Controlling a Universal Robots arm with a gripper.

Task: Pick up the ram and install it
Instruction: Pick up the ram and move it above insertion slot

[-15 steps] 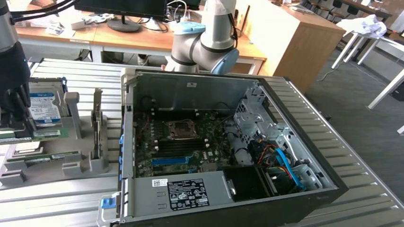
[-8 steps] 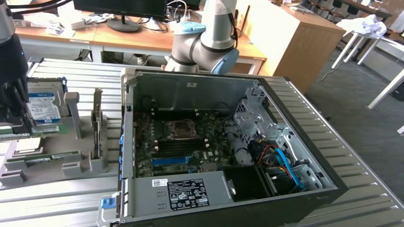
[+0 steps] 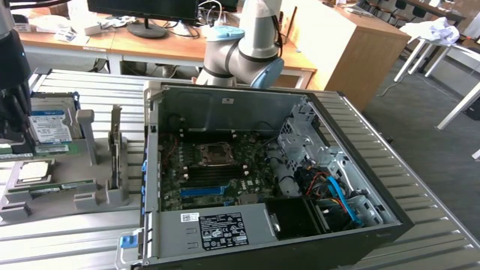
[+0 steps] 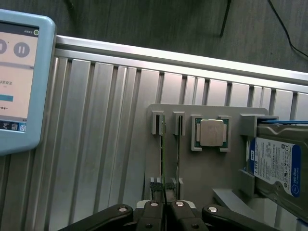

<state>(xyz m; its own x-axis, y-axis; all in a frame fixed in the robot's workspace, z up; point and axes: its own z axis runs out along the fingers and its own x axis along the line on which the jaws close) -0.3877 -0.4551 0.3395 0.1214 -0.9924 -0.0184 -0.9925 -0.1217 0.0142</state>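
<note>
While your gripper [image 4: 164, 207] holds the ram [image 3: 54, 187], lifted out of the grey holder [image 4: 202, 168] beside the processor [image 4: 212, 133], any hard descent could ram and crack the stick.

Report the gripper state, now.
gripper: closed on the ram, which is lifted out of the grey holder.
</note>
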